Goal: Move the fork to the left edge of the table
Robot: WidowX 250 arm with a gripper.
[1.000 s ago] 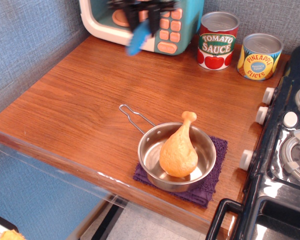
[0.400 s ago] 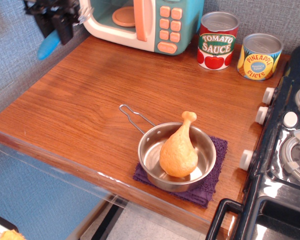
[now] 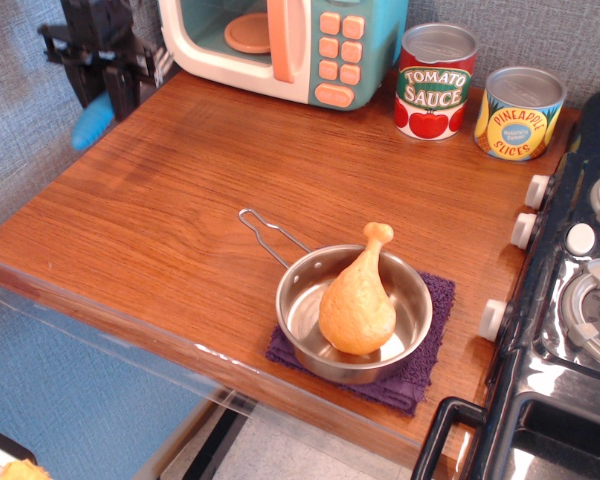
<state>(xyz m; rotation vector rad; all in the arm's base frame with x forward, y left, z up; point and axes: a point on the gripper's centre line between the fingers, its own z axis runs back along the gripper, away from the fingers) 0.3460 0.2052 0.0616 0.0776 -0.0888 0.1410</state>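
Observation:
My black gripper [image 3: 110,85] hangs over the far left edge of the brown wooden table [image 3: 170,230]. It is shut on the fork [image 3: 93,122], whose blue handle sticks out down and to the left below the fingers. Silver tines show beside the gripper near the microwave. The fork is held above the table's left edge, not resting on it.
A teal toy microwave [image 3: 280,45] stands at the back. A tomato sauce can [image 3: 435,80] and a pineapple can [image 3: 520,112] stand at the back right. A steel pan [image 3: 352,310] with a toy chicken leg [image 3: 360,295] sits on a purple cloth. A black stove [image 3: 570,300] is at right.
My gripper carried the fork from in front of the microwave leftward to the table's left edge, then lowered it a little.

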